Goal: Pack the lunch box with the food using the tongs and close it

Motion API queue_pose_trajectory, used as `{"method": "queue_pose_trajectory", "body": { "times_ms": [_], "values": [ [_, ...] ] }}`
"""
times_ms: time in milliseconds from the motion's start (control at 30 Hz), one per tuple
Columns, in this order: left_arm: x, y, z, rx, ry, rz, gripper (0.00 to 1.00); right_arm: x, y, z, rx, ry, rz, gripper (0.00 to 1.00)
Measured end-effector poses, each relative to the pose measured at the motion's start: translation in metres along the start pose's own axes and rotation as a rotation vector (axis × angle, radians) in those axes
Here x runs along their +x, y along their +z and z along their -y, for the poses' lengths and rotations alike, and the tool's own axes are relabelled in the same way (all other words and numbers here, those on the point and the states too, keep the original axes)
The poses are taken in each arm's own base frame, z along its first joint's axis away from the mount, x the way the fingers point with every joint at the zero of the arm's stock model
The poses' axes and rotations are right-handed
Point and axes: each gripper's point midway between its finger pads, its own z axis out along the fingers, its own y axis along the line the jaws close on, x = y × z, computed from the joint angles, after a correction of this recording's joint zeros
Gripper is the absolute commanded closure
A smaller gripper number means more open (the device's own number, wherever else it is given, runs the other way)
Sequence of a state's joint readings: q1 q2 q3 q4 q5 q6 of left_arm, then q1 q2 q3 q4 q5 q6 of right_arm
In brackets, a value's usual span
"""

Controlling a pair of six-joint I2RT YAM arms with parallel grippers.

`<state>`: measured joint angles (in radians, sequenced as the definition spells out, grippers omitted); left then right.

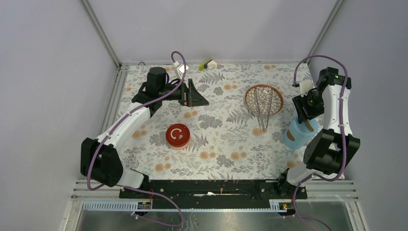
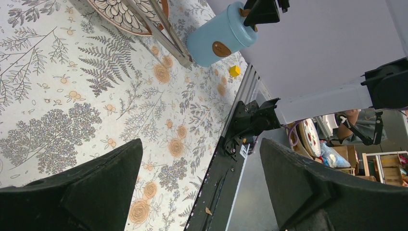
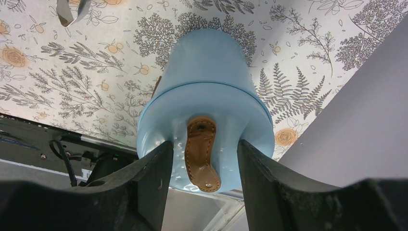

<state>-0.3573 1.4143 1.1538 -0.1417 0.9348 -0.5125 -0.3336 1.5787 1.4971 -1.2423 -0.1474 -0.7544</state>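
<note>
The lunch box's light-blue shell point(image 1: 297, 134) stands at the right edge of the table, and my right gripper point(image 1: 306, 117) is on top of it. In the right wrist view the shell point(image 3: 207, 72) fills the middle. Its brown strap point(image 3: 199, 154) lies between my right gripper's point(image 3: 203, 144) fingers with a gap on each side, so the gripper is only part open. The salmon-pink bowl point(image 1: 177, 136) sits left of centre with pale food in it. The tongs point(image 1: 262, 113) rest across the patterned dish point(image 1: 276, 98). My left gripper point(image 1: 195, 97) hovers wide open and empty at the back left.
A small yellow piece point(image 2: 235, 70) lies by the shell point(image 2: 219, 36) near the table's metal rail point(image 2: 250, 91). A yellow-green and white object point(image 1: 208, 64) sits at the back edge. The right wall is close beside the shell.
</note>
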Motion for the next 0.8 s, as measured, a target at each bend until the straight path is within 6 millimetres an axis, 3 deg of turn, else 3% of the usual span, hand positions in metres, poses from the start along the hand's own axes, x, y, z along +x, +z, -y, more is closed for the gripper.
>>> {"method": "queue_pose_trajectory", "body": {
  "times_ms": [333,567,800],
  "values": [
    [0.000,0.000,0.000,0.000,-0.001,-0.001,0.01,0.001,0.003,-0.001,0.002,-0.003,0.006,0.39],
    [0.000,0.000,0.000,0.000,-0.001,-0.001,0.01,-0.005,-0.006,-0.009,-0.073,-0.002,-0.001,0.36],
    [0.000,0.000,-0.001,-0.001,-0.001,-0.001,0.01,-0.044,-0.047,-0.016,-0.119,-0.018,0.151,0.34]
  ]
}}
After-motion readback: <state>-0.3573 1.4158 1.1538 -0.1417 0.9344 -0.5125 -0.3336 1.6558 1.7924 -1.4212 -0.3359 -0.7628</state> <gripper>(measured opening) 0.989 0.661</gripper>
